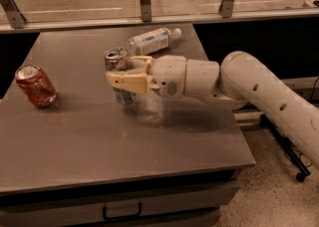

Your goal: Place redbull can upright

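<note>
The redbull can [118, 60] is a slim silver-and-blue can with a pull-tab top. It stands roughly upright near the middle of the grey table [99, 141], its base low over or on the surface. My gripper [119, 74] reaches in from the right and its tan fingers [127, 80] are opening around the can's body. The white arm [249, 86] stretches off to the right edge of the view.
A wider red dented can [35, 85] stands tilted at the table's left side. A clear plastic bottle with a white label [152, 40] lies on its side behind the gripper. A glass railing runs along the table's far edge.
</note>
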